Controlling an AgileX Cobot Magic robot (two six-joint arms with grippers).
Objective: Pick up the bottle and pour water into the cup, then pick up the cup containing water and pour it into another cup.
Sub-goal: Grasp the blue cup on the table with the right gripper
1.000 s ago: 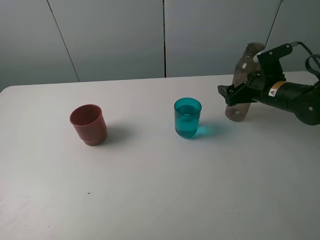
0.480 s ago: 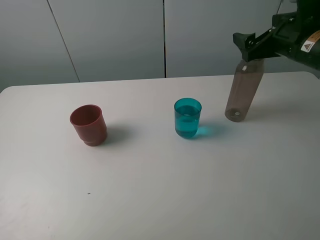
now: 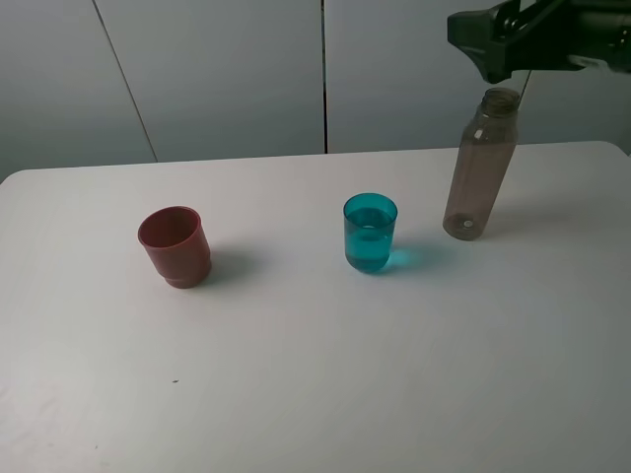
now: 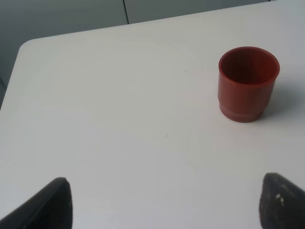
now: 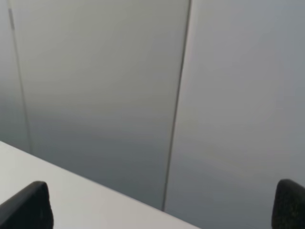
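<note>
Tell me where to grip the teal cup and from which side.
Grip the teal cup across its straight side wall at about mid-height, coming in level from the near side. The bottle stands to its right, and it holds water, so it should probably stay upright with its rim free.

Lab-like test setup: white table (image 3: 296,394), grey panelled wall (image 3: 217,69).

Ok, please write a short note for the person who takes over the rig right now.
Left gripper: open, empty, facing the red-brown cup.
Right gripper: open, empty, above the bottle.
The bottle stands upright, to the right of the teal cup, which holds water. The red-brown cup looks empty.
Done: pour from the bottle.
Left: lift the teal cup and pour it into the red-brown cup.
</note>
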